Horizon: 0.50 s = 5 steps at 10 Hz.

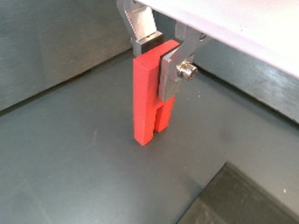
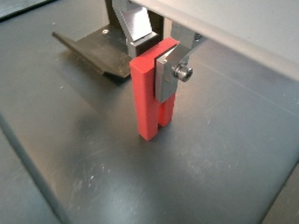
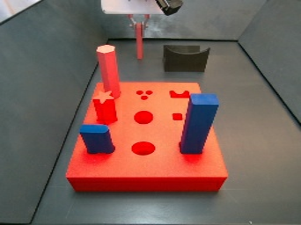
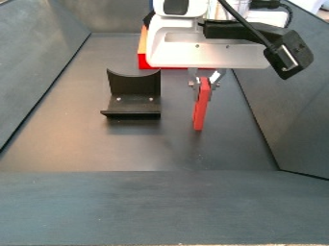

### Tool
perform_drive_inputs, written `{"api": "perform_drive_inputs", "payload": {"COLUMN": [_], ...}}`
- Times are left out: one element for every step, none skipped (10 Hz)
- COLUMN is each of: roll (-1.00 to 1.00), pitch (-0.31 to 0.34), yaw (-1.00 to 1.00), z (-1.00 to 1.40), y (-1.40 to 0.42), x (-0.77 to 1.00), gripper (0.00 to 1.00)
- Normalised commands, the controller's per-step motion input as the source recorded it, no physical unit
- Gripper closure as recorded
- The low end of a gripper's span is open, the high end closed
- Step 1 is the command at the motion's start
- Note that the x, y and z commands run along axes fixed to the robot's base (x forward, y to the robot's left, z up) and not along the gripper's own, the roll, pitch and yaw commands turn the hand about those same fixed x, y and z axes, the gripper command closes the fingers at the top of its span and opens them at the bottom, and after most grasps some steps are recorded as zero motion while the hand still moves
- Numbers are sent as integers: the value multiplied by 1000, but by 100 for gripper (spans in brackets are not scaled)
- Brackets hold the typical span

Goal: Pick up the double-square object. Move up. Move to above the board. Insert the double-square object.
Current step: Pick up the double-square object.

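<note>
The double-square object, a slender salmon-red stick (image 1: 146, 101), stands upright between my gripper's (image 1: 159, 59) silver fingers, which are shut on its upper end. Both wrist views show this grip; the stick (image 2: 147, 101) has its lower end at or just above the grey floor, and I cannot tell which. In a side view the gripper (image 3: 143, 21) holds the stick (image 3: 140, 40) beyond the far edge of the board (image 3: 147, 171), a big red block with shaped holes. In a side view the stick (image 4: 201, 106) hangs below the gripper (image 4: 205, 83), with the board (image 4: 145, 43) partly hidden behind the gripper.
The dark fixture (image 3: 182, 57) stands on the floor beside the stick, also seen in a side view (image 4: 131, 96) and a wrist view (image 2: 100, 51). On the board stand a pink-red hexagonal post (image 3: 108, 70), a red star peg (image 3: 105, 108) and two blue blocks (image 3: 199, 123). Grey walls enclose the floor.
</note>
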Motion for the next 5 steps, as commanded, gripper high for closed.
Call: {"api": "perform_drive_inputs", "payload": {"roll": [0,0,0,0,0], "pitch": [0,0,0,0,0], "yaw": [0,0,0,0,0], "z": [0,0,0,0,0], "y": [0,0,0,0,0], "x": [0,0,0,0,0], "gripper": [100,100,100,100,100]}}
